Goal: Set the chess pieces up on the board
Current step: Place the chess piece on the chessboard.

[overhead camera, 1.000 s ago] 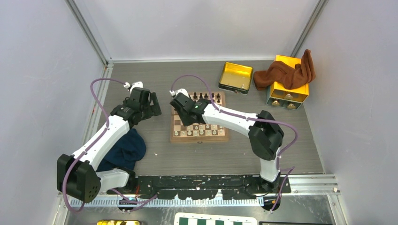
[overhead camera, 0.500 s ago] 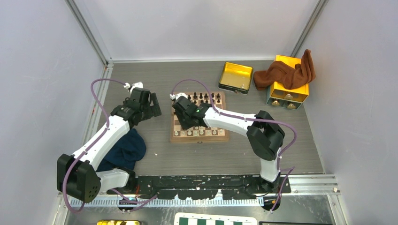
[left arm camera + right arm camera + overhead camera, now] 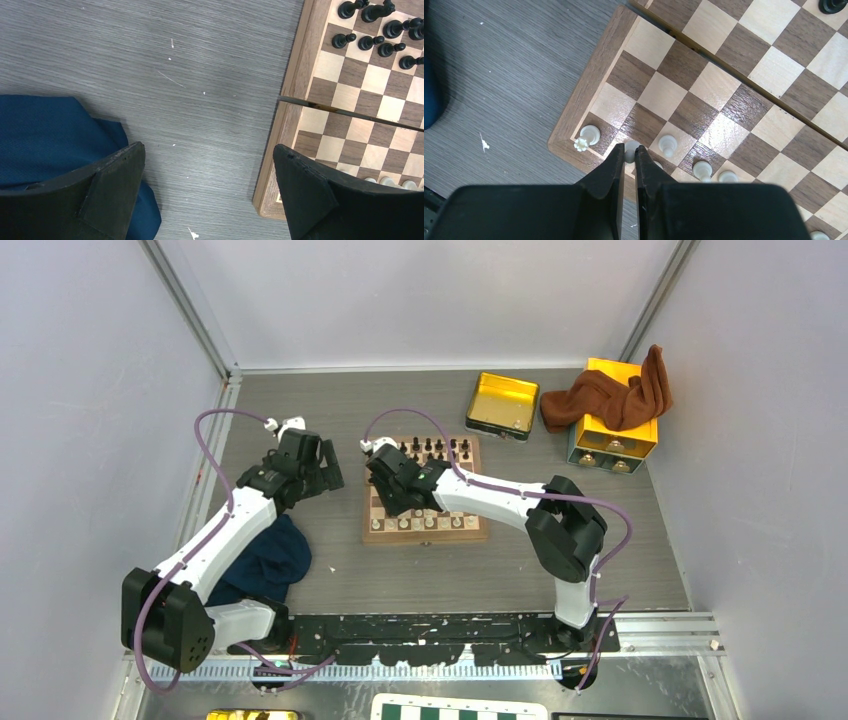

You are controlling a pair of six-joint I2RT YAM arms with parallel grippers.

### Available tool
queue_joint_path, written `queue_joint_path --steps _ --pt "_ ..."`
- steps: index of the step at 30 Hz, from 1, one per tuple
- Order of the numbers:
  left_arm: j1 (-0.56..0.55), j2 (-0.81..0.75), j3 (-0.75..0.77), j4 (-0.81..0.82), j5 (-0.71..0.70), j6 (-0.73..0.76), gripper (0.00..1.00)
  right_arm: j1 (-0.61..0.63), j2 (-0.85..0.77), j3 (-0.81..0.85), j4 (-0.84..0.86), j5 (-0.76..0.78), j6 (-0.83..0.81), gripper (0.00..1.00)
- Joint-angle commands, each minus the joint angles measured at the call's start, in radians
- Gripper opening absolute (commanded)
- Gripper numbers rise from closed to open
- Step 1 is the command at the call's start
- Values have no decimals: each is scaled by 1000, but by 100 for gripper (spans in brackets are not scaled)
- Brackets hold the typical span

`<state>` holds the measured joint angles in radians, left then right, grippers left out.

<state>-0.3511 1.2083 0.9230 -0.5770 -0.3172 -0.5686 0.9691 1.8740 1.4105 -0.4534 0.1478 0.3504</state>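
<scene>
Wooden board point(image 3: 424, 537) sits mid tabletop point(image 3: 150, 75), which is grey with a wood grain. Dark pieces point(image 3: 372, 42) are bunched at the board's far end. Cream pieces point(image 3: 667, 143) stand along the near rows, and one with a notched top point(image 3: 586, 136) is on the near-left corner square. Right hand point(image 3: 629, 150) is over that same corner, fingers pressed almost together, pinching a cream piece point(image 3: 631, 146) by its top. That piece is just beside the corner one, over the next square along. Can't tell if its base touches the board, the fingers hide it. Left hand point(image 3: 207, 150) is spread wide and grips nothing. It hangs over bare tabletop just off the board's left edge. In its wrist view one finger overlaps the board's border and the other overlaps a blue cloth point(image 3: 45, 135). The cloth lies crumpled on the tabletop to the near left of the board, beside the left arm. Yellow tin point(image 3: 503, 403) sits just past the board's far-right corner. Yellow box point(image 3: 612, 435) is further right, with a brown cloth point(image 3: 610, 395) draped over it.
</scene>
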Motion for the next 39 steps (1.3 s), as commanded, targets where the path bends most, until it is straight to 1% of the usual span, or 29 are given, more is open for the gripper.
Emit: queue_joint_path --steps 1,16,39 --pt "6 -7 -7 34 3 -4 99 7 -18 42 51 5 -17 1" --pt "6 -10 -18 37 4 -3 99 8 37 44 70 20 -39 1" --pt "6 -2 -33 51 10 0 99 7 63 25 99 35 -45 1"
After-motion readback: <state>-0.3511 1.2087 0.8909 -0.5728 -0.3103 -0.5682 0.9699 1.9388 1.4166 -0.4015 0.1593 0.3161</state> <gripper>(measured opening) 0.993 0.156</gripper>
